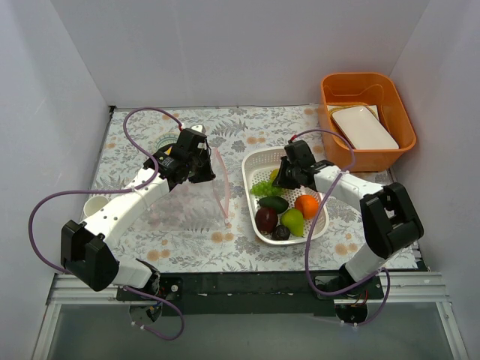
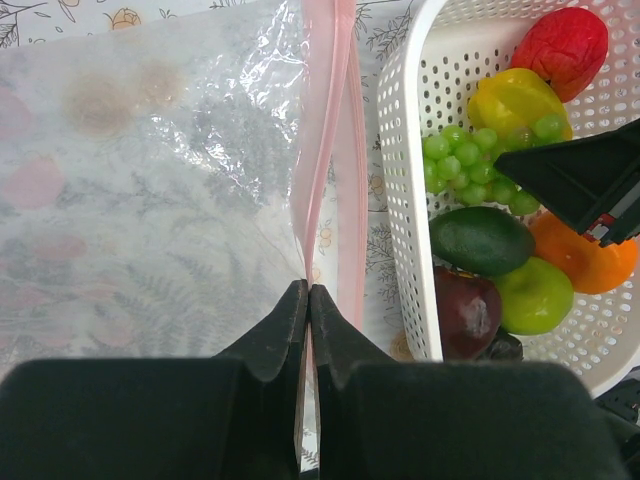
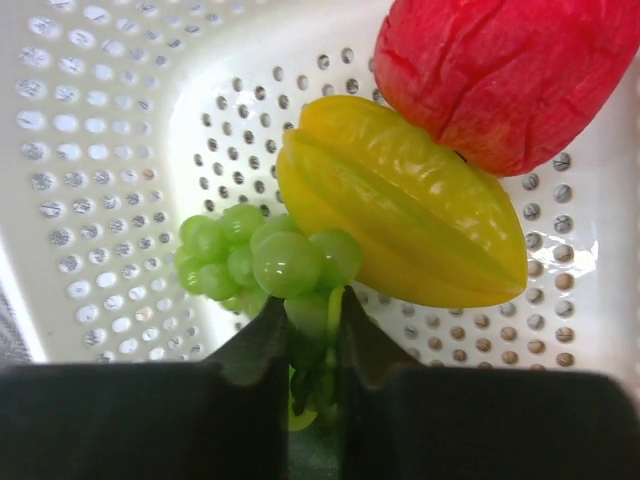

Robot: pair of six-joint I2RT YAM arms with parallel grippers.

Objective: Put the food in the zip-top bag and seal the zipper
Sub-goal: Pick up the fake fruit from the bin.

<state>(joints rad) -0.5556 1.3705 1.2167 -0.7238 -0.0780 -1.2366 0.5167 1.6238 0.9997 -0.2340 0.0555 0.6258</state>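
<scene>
Grapes sit pinched in your right pincer, low in the white basket among the other fruit. Your left pincer is clamped on the pink zipper of the clear bag, on the counter just left of the basket.

Wearing smooth white shells along the left arm and right arm, ending in bulky black joint blocks. Trailing a thin purple cable in wide loops beside each arm. Showing matte black, wedge-shaped fingers on the left claw and right claw, tapering to narrow tips.
</scene>
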